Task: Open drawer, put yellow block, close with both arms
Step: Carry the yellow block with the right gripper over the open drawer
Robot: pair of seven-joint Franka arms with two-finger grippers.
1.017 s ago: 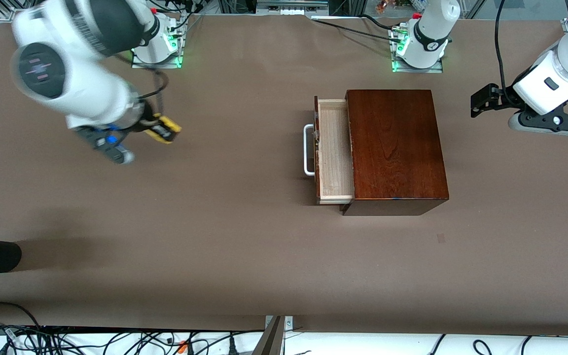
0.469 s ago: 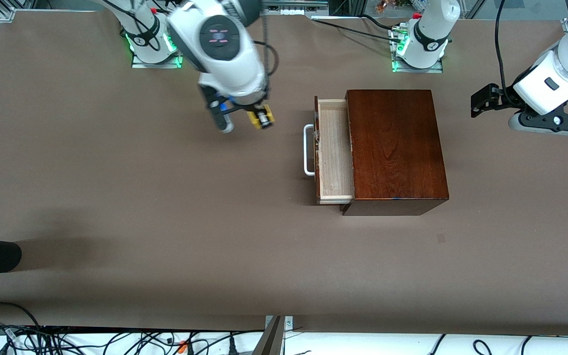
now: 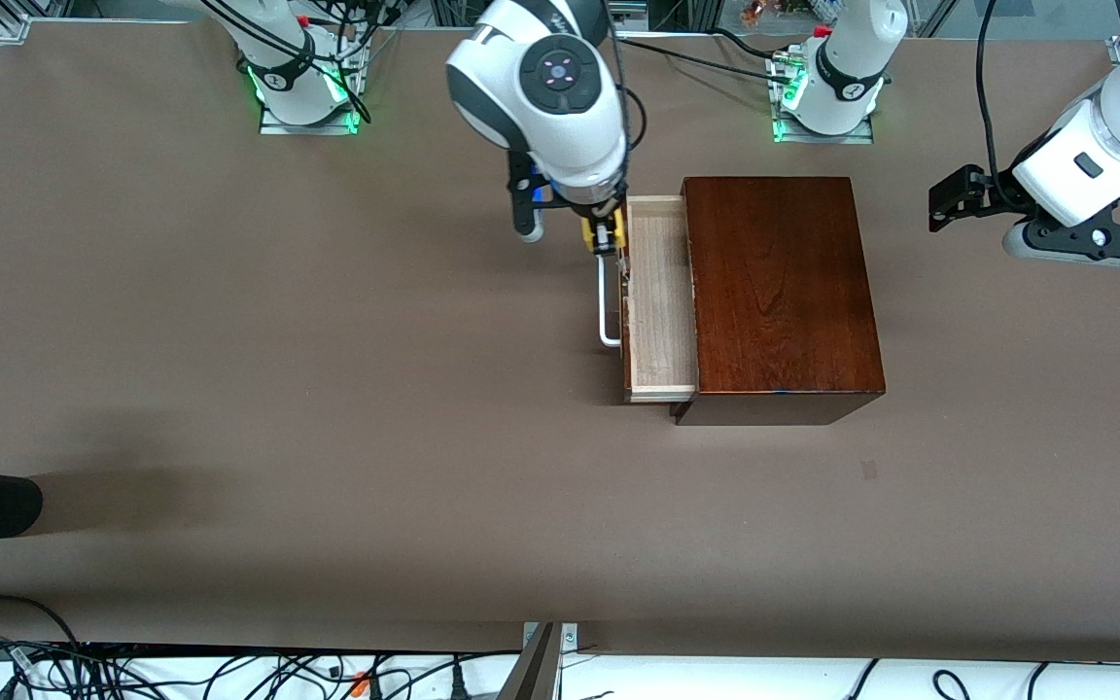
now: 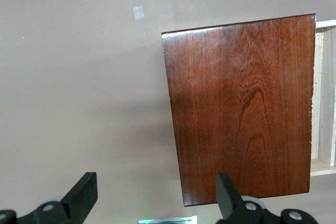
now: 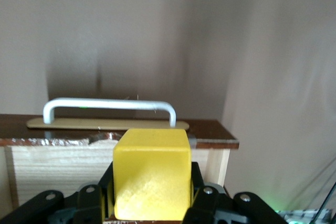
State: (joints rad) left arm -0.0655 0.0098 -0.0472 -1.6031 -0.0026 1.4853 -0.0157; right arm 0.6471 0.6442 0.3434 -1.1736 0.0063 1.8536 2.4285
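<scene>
Near the upper middle of the front view, the right arm reaches down so its right gripper (image 3: 605, 233) hangs over the open drawer (image 3: 659, 301) at its handle (image 3: 607, 303) edge, jaws clamped on the yellow block (image 5: 152, 174). At the frame's upper right the left arm waits, left gripper (image 4: 157, 203) jaws spread apart above the worktop (image 3: 327, 437) beside the wooden box (image 3: 779, 292).

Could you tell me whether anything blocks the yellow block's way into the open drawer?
Nothing visible does. The right claw holds the yellow block over the drawer's front edge, above the handle; the pale interior lies open.
</scene>
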